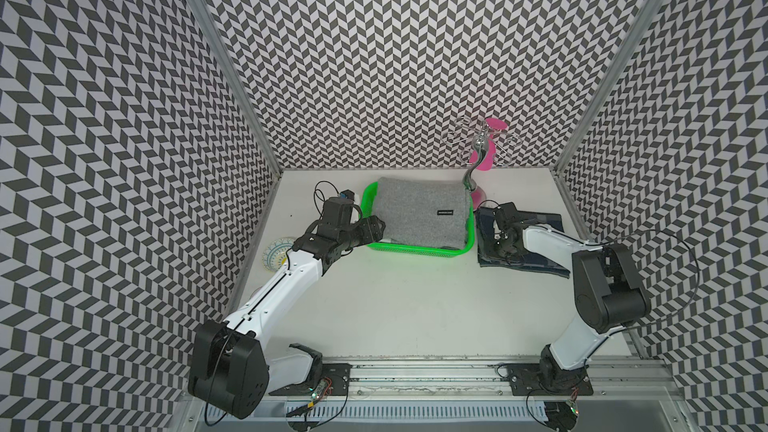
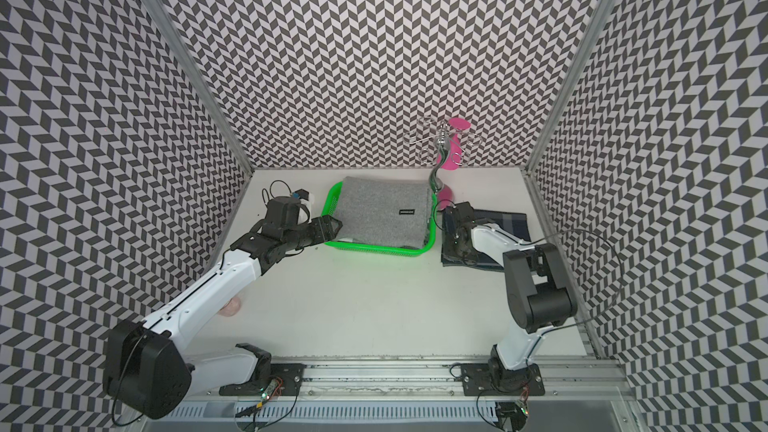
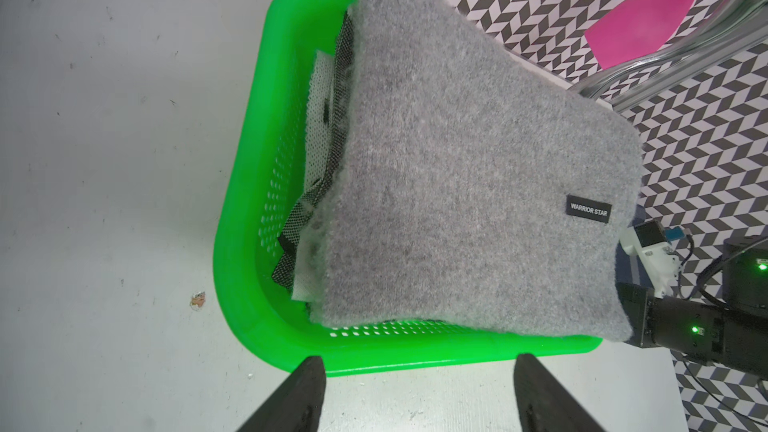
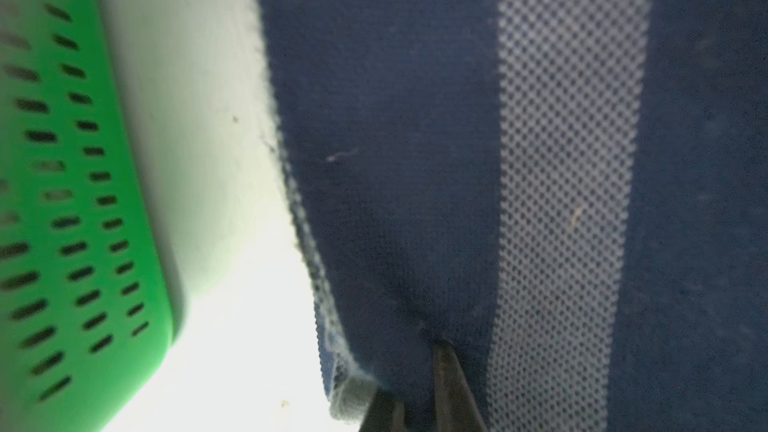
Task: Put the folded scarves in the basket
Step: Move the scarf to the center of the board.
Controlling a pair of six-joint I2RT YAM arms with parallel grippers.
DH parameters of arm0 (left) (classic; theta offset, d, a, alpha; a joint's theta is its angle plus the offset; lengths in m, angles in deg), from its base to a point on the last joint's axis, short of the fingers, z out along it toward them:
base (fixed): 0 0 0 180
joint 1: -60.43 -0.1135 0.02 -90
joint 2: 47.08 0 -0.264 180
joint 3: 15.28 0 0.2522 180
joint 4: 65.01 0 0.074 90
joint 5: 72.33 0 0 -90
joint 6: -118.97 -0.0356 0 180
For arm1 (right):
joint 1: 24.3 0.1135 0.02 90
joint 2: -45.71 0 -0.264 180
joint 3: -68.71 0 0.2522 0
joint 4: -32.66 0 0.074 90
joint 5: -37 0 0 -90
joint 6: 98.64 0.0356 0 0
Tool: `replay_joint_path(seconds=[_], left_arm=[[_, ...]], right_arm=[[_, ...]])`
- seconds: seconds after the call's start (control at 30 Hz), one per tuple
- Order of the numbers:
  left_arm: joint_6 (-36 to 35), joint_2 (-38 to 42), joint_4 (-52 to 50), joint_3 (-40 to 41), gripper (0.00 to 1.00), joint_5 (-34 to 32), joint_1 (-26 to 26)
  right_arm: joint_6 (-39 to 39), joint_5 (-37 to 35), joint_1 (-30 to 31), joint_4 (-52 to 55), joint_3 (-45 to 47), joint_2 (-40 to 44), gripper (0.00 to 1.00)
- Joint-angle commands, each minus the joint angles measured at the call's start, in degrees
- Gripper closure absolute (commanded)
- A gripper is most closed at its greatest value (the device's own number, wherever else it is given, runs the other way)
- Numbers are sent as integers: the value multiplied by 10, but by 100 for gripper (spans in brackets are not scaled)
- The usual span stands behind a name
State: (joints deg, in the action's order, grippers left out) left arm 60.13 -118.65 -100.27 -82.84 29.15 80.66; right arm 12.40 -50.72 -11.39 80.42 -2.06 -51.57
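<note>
Top views, basket: in both top views the green basket (image 1: 415, 249) (image 2: 374, 249) stood toward the back of the white tabletop (image 1: 415, 309) (image 2: 374, 309), between the 2 arms.
Top views, grey scarf: a folded grey scarf (image 1: 419, 209) (image 2: 382, 209) lay in the basket, covering most of it and hiding the far rim.
Top views, navy scarf: the folded navy scarf (image 1: 540, 218) (image 2: 509, 220) lay flat on the tabletop just beside the basket's right side, outside it.
Top views, left pincer: the left pincer (image 1: 376, 228) (image 2: 332, 228) hung at the basket's near left corner.
Top views, right pincer: the right pincer (image 1: 494, 238) (image 2: 453, 238) was down on the navy scarf, at the edge nearest the basket; its jaws could not be made out here.
Top views, other things: a chrome wire stand (image 1: 482, 143) stood by the back wall, and a patterned plate (image 1: 276, 249) lay partly under the left arm.
Left wrist, left pincer: the left pincer (image 3: 419, 396) was spread wide and held nothing, its fingers (image 3: 299, 396) just outside the basket's rim (image 3: 249, 201).
Left wrist, basket contents: the grey scarf (image 3: 478, 180), with a black label (image 3: 588, 209) reading WARRIOR STAR, lay over a black-and-white mesh cloth (image 3: 328, 118).
Right wrist, right pincer: its fingers (image 4: 453, 384) were pressed together, pinching a fold of the navy scarf (image 4: 395, 118) near its edge.
Right wrist, navy scarf: it carried a pale dotted stripe (image 4: 561, 160); a strip of bare tabletop (image 4: 199, 118) separated it from the basket's slotted wall (image 4: 83, 201).
</note>
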Motion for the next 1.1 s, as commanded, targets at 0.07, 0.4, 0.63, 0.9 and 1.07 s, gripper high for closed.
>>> replay_joint_path(seconds=[0.07, 0.4, 0.63, 0.9, 1.07], left_arm=[[-7, 26, 4, 19, 25, 20, 2], [4, 65, -2, 61, 26, 51, 7], [39, 88, 9, 108, 27, 74, 34], [119, 115, 52, 166, 27, 62, 98], [140, 131, 50, 189, 27, 56, 116]], right_arm=[[30, 17, 24, 103, 49, 40, 86], [103, 55, 112, 164, 141, 160, 88], [189, 96, 245, 149, 191, 208, 87], [243, 94, 345, 103, 191, 204, 87], [233, 78, 379, 68, 126, 128, 87]])
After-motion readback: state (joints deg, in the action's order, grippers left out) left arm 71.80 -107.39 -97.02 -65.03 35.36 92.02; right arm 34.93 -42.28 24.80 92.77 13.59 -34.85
